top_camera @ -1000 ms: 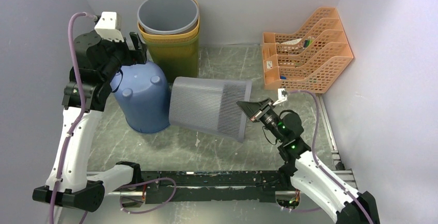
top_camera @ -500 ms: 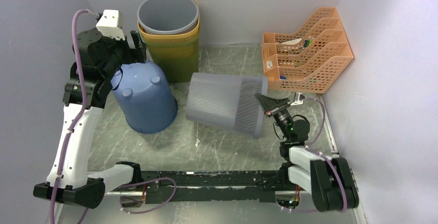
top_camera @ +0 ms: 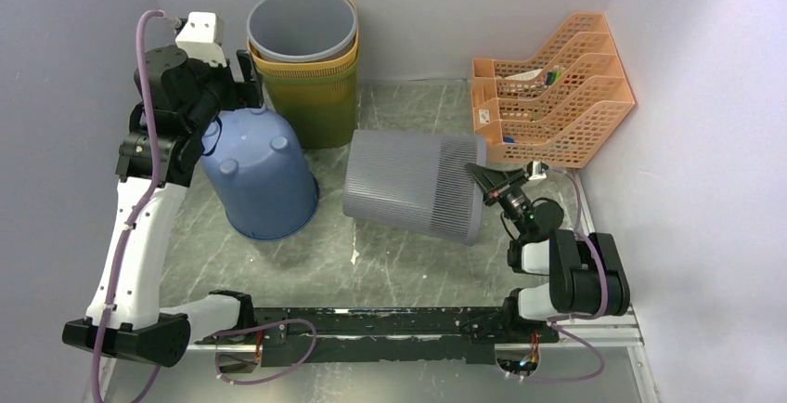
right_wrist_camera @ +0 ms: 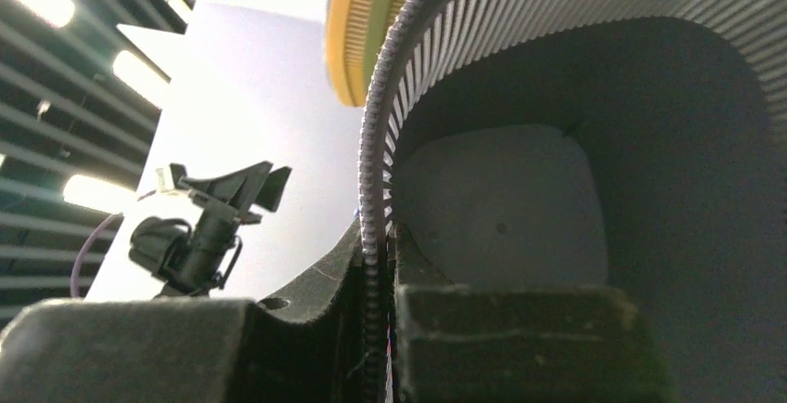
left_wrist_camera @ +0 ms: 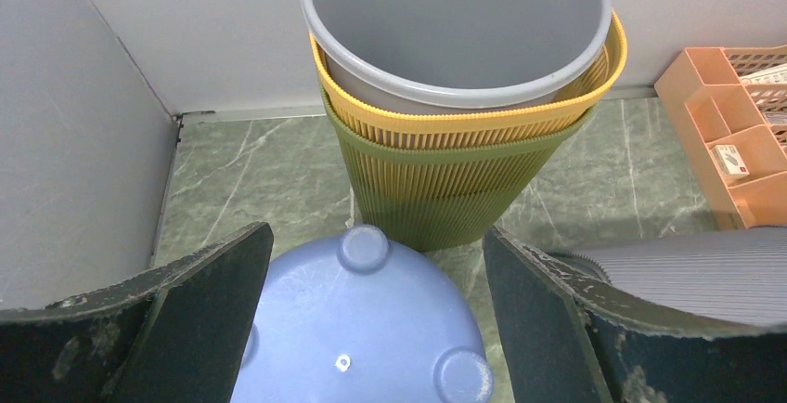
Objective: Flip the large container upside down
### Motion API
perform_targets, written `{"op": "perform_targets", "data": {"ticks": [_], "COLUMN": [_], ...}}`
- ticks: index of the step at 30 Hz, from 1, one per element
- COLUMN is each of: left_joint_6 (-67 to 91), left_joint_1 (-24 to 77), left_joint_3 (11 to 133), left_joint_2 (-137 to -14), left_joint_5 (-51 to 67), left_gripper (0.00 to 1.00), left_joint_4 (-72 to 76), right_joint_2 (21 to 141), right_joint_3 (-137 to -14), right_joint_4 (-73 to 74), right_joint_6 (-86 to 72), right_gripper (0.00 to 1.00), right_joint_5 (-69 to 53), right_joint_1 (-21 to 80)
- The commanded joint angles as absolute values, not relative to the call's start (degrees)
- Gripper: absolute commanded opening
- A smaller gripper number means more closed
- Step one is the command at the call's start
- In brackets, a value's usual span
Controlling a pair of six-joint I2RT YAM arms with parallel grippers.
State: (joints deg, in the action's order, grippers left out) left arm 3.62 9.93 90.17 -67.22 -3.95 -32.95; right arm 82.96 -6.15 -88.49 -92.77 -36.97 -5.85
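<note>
The grey ribbed wastebasket point(top_camera: 408, 185) lies on its side, rim clenched by the right gripper point(top_camera: 478, 174); the left gripper point(left_wrist_camera: 376, 264) gapes empty above the blue bucket point(top_camera: 260, 175). That thin pinch could slip mid-pivot.

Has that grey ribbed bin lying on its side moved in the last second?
Yes. The grey ribbed bin slid right, closer to the orange rack.

We are hovering our left gripper point(left_wrist_camera: 376, 245), fingers spread wide, over the upturned blue bin point(left_wrist_camera: 362, 338). Three nested bins point(left_wrist_camera: 455, 143) are standing at the table's point(left_wrist_camera: 251, 180) far edge, and the ribbed grey container point(left_wrist_camera: 687, 273) is lying to their right.
</note>
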Motion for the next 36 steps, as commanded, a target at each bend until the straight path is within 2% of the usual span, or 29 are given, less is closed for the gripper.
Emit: {"op": "perform_targets", "data": {"ticks": [1,6,12,15,19,23,28,36], "left_joint_6": [3.54,3.8,3.35,3.19,3.21,2.86,2.98,3.08], "left_joint_1": [10.28,10.27,10.28,10.26,10.28,10.28,10.28,10.28], "left_joint_3": [92.85,94.02,95.88,96.4,96.62,97.44,96.85,94.51], "left_joint_2": [-67.87,-68.59,-68.96,-69.01,-68.99,-69.62,-70.08,-69.99], "left_joint_5": [-4.07,-3.6,-4.56,-5.09,-5.64,-6.24,-5.95,-5.38], "left_gripper": [0.95,0.95,0.96,0.95,0.96,0.95,0.95,0.96], "left_joint_4": [-32.83,-33.23,-34.37,-34.76,-35.17,-35.58,-35.2,-34.22], "right_joint_2": [83.48,82.36,85.25,87.63,91.5,94.31,98.35,107.15], "right_joint_3": [-5.94,-12.99,-20.51,-20.05,-15.95,-13.49,-12.15,-11.53], "right_joint_4": [-104.4,-104.5,-104.51,-104.5,-104.54,-104.5,-104.48,-104.36], "right_joint_6": [-92.7,-94.19,-97.02,-96.83,-97.02,-97.37,-96.25,-92.03], "right_gripper": [0.0,0.0,0.0,0.0,0.0,0.0,0.0,0.0], "right_joint_5": [-42.37,-34.43,-31.24,-31.14,-33.89,-42.03,-50.74,-60.57], "right_joint_1": [-1.73,8.36,9.62,8.88,3.34,-7.75,-16.83,-18.33]}}
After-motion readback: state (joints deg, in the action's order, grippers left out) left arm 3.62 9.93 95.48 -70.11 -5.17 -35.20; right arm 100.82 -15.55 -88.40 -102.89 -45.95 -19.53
